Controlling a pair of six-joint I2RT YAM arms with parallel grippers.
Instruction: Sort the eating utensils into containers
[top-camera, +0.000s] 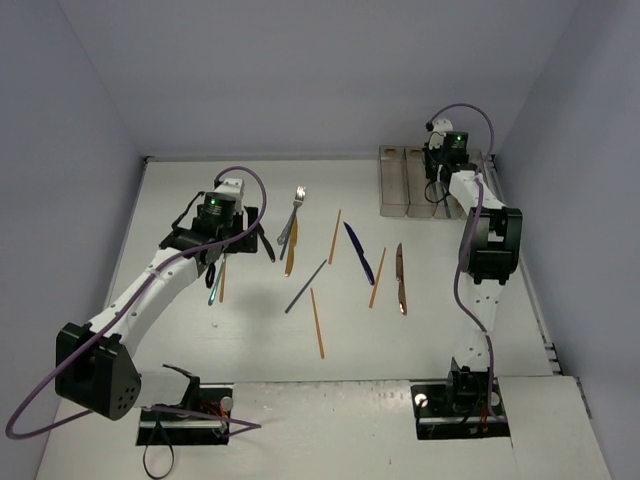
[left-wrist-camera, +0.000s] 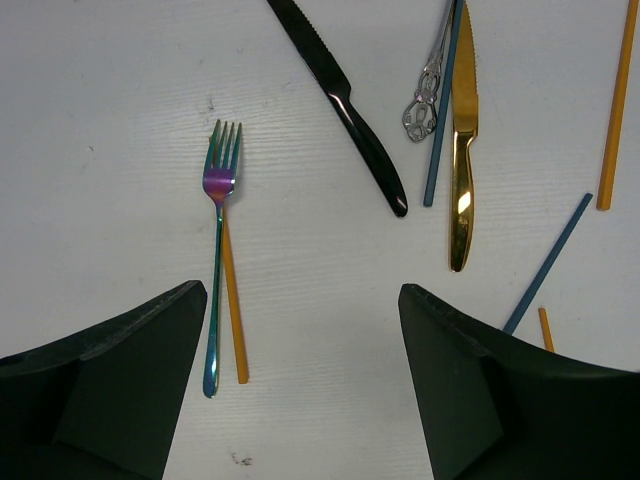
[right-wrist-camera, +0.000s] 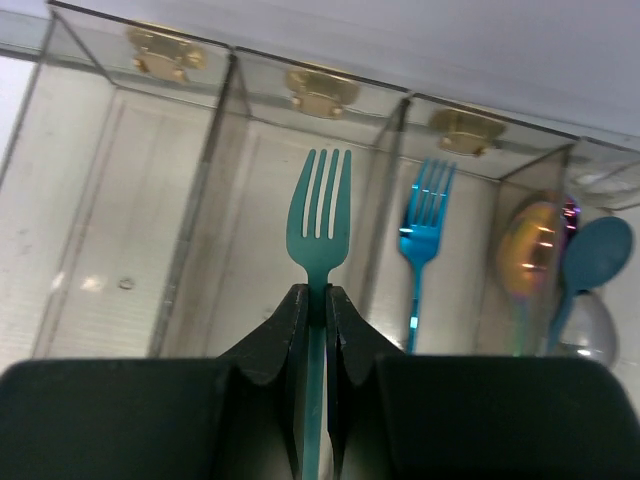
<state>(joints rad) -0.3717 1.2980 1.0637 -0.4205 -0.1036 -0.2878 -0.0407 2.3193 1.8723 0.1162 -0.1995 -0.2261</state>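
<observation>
My right gripper (right-wrist-camera: 318, 300) is shut on the handle of a teal fork (right-wrist-camera: 320, 215), held tines forward over the clear containers (right-wrist-camera: 215, 150), about above the wall between the second and third bins. A blue fork (right-wrist-camera: 425, 225) lies in the third bin and spoons (right-wrist-camera: 535, 250) in the fourth. In the top view that gripper (top-camera: 440, 185) hangs over the containers (top-camera: 405, 182) at the back right. My left gripper (left-wrist-camera: 302, 290) is open and empty above the table. An iridescent fork (left-wrist-camera: 217, 250) and an orange chopstick (left-wrist-camera: 233, 310) lie just inside its left finger.
A black knife (left-wrist-camera: 345, 100), gold knife (left-wrist-camera: 462, 150), silver fork handle (left-wrist-camera: 425, 95) and blue chopsticks (left-wrist-camera: 548, 265) lie ahead of the left gripper. Mid-table lie a purple knife (top-camera: 360, 253), copper knife (top-camera: 401, 280) and orange chopsticks (top-camera: 316, 322).
</observation>
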